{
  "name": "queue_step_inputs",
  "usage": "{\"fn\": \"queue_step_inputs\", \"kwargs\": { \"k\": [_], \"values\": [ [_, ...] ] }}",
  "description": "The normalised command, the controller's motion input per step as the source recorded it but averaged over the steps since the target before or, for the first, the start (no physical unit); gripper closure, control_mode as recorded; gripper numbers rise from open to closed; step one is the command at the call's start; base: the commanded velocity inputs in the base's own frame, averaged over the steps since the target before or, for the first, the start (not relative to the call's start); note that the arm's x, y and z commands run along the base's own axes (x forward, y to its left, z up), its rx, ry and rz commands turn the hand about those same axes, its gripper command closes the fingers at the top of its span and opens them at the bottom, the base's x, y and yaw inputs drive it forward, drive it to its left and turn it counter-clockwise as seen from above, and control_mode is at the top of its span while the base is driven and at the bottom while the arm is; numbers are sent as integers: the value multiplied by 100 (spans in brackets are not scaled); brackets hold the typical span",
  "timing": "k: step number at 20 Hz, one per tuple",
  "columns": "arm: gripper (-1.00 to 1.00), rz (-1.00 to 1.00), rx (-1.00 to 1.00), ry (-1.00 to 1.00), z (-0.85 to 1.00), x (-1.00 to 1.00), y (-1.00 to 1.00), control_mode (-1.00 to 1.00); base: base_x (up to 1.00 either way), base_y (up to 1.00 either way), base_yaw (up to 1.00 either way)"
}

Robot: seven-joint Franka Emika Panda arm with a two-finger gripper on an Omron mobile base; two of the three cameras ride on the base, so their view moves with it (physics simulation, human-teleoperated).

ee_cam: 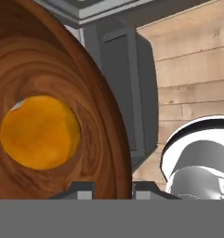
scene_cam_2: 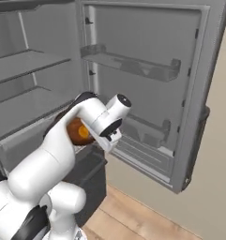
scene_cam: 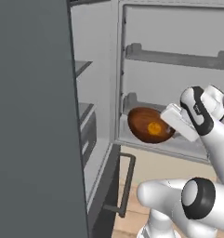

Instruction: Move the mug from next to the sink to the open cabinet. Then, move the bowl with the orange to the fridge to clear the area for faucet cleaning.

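One bowl (ee_cam: 62,93), one orange (ee_cam: 40,132)

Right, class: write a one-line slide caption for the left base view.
Robot tool holds the brown bowl, tilted with the orange inside, in front of the open fridge door.

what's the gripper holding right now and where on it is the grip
The gripper holds the round glossy dark brown bowl by its rim, one finger on each side of the wall. The small orange fruit sits inside it.
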Motion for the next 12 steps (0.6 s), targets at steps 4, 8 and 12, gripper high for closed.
{"fn": "queue_step_inputs", "kwargs": {
  "k": [4, 8, 12],
  "values": [
    [100, 0, 0, 0, 0, 0, 0, 100, -29, 0, 93],
    [100, 0, 0, 0, 0, 0, 0, 100, -8, 0, 94],
    [100, 0, 0, 0, 0, 0, 0, 100, 26, 0, 41]
  ]
}}
